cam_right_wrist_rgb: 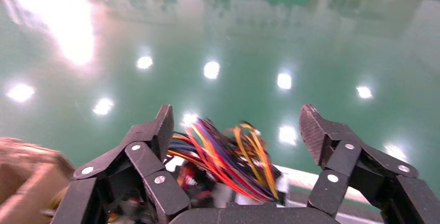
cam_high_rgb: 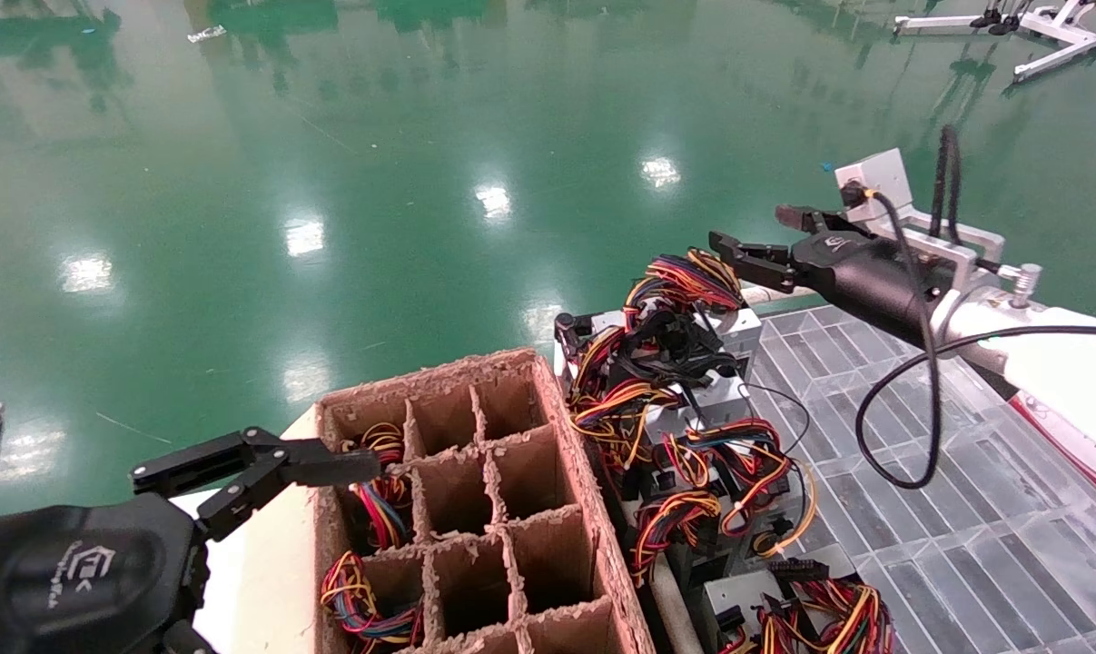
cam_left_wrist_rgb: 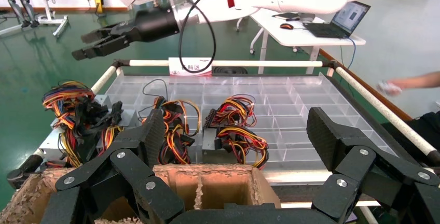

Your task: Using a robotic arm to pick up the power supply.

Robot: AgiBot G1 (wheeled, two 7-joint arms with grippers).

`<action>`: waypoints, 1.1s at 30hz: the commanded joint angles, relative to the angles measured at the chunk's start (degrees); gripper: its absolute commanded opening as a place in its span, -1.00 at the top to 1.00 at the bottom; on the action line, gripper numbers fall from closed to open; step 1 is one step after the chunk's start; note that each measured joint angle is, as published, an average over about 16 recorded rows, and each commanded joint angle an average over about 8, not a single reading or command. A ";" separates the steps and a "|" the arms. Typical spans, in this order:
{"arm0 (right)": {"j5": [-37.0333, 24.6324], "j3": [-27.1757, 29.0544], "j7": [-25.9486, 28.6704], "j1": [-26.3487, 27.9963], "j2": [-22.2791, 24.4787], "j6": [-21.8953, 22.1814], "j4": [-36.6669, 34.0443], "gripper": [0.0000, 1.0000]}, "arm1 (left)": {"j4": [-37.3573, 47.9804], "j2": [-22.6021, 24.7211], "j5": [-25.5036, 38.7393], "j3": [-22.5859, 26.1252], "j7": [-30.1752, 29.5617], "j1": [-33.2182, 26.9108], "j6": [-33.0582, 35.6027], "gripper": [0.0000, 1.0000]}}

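nearest the camera, the left gripper (cam_high_rgb: 266,468) is seen with its fingers spread wide and nothing between them, one fingertip hovering over a compartment of the brown cardboard divider box (cam_high_rgb: 548,518). a white outline logo is printed on its black wrist housing (cam_high_rgb: 75,568), but the lettering under it cannot be read. coloured wire bundles are lodged in some compartments of the box just beyond that fingertip.

beside the box, a clear plastic compartment tray (cam_high_rgb: 947,509) is laid out, framed by white rails. along its edge nearest the box, several silver-grey units with wire looms are crowded together.

farther off, the right gripper (cam_high_rgb: 765,238) is held in the air with its fingers parted and empty. the power supply (cam_high_rgb: 693,341) sits just below and in front of its fingertips, apart from them, with its red, yellow, orange and blue wires (cam_right_wrist_rgb: 228,156) arching up between the open fingers in the right wrist view. a small white logo is marked on the right wrist housing. a white sign (cam_left_wrist_rgb: 190,66) with red characters is fixed to the far rail of the tray; it cannot be read fully.
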 commanded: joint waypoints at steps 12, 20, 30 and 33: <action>6.00 1.69 5.14 -8.35 6.90 -9.95 15.93 -1.00 | 0.00 0.00 0.00 0.01 0.00 0.00 0.00 -1.00; 9.69 2.74 8.30 -13.49 11.15 -16.07 25.73 -1.00 | 0.00 0.00 -0.01 0.01 0.01 0.00 0.00 -1.00; 14.31 4.04 12.25 -19.91 16.46 -23.72 37.98 -1.00 | 0.00 -0.01 -0.01 0.02 0.01 -0.01 -0.01 -1.00; 15.69 4.43 13.43 -21.83 18.05 -26.01 41.65 -1.00 | 0.00 -0.01 -0.01 0.02 0.01 -0.01 -0.01 -1.00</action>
